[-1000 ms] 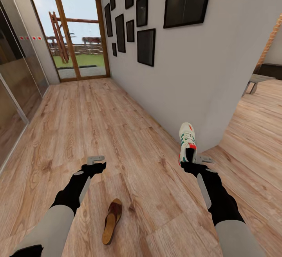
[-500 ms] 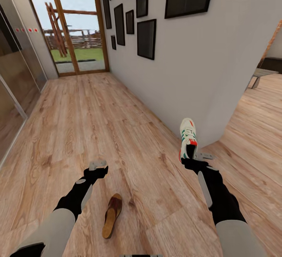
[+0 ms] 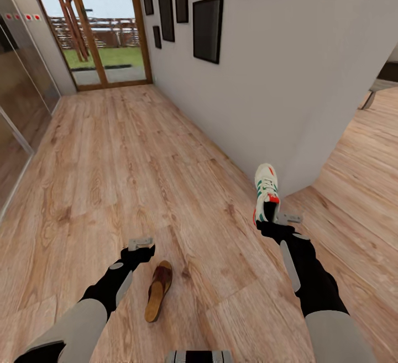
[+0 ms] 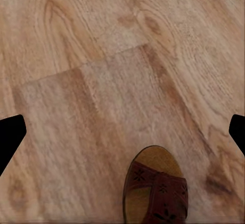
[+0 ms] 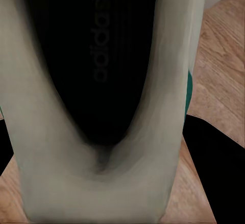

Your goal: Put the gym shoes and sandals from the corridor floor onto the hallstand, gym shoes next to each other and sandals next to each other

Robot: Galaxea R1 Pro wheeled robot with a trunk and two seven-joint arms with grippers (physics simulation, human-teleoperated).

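Nearest the robot, a dark brown sandal (image 3: 158, 290) with a tan footbed lies flat on the corridor floor (image 3: 110, 175) between the two arms, its toe toward the left gripper (image 3: 141, 245). That gripper hangs just above the planks, close beside the sandal's toe end, with nothing between its fingers; in the left wrist view the two dark fingertips (image 4: 11, 137) stand wide apart at the frame's edges, with bare wood grain between them and the sandal's strap and footbed (image 4: 155, 188) just short of the gap.

A little farther out, the right gripper (image 3: 275, 224) is clamped on the heel end of a white gym shoe (image 3: 266, 193), which it holds clear of the floor with the toe pointing away from the robot. Green side stripes and red-orange accents show on the shoe. In the right wrist view, the shoe's dark inside and pale collar (image 5: 102, 81) sit right against the camera, with a dark finger (image 5: 209, 168) beside it.

Just past the shoe stands the corner of a white wall (image 3: 265, 87) hung with dark framed pictures (image 3: 208, 29). The corridor runs on to a wood-framed glass door (image 3: 102, 26) at the far end, with grass and a fence outside. Glass panels (image 3: 22, 87) line the other side.
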